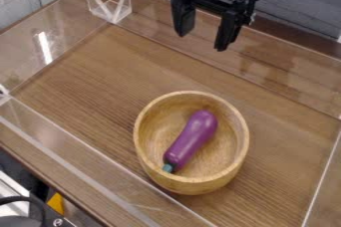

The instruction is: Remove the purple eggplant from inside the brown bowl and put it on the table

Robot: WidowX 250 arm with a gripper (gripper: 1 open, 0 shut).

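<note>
The purple eggplant [190,138] lies inside the brown bowl [234,161], slanted with its teal stem cap toward the near rim. The bowl rests on the wood-grain table [94,82], right of centre and toward the front. My gripper [206,30] hangs above the far part of the table, well behind and above the bowl, pointing down. Its two dark fingers stand apart with nothing between them. It touches neither the bowl nor the eggplant.
Low clear acrylic walls [54,47] border the table on the left, front and right. A clear folded acrylic piece [110,4] stands at the far left corner. Bare wood lies left of and behind the bowl.
</note>
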